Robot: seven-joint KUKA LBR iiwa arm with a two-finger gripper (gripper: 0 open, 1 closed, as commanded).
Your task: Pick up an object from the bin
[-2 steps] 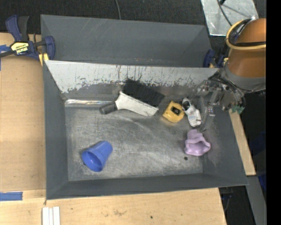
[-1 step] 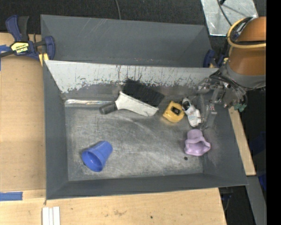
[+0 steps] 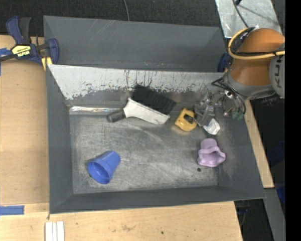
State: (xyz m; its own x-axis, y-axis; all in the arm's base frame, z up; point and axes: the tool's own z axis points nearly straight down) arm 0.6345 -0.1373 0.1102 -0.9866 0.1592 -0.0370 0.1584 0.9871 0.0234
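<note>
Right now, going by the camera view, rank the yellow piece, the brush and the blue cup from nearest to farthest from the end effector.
1. Yellow piece: just left of the end effector, at the back right.
2. Brush: further left, at the back middle.
3. Blue cup: on its side at the front left, plainly the farthest.

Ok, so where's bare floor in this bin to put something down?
Bare: the middle, between blue cone, brush and purple piece. Crowded: right rear, where the gripper hangs by the yellow piece.
</note>
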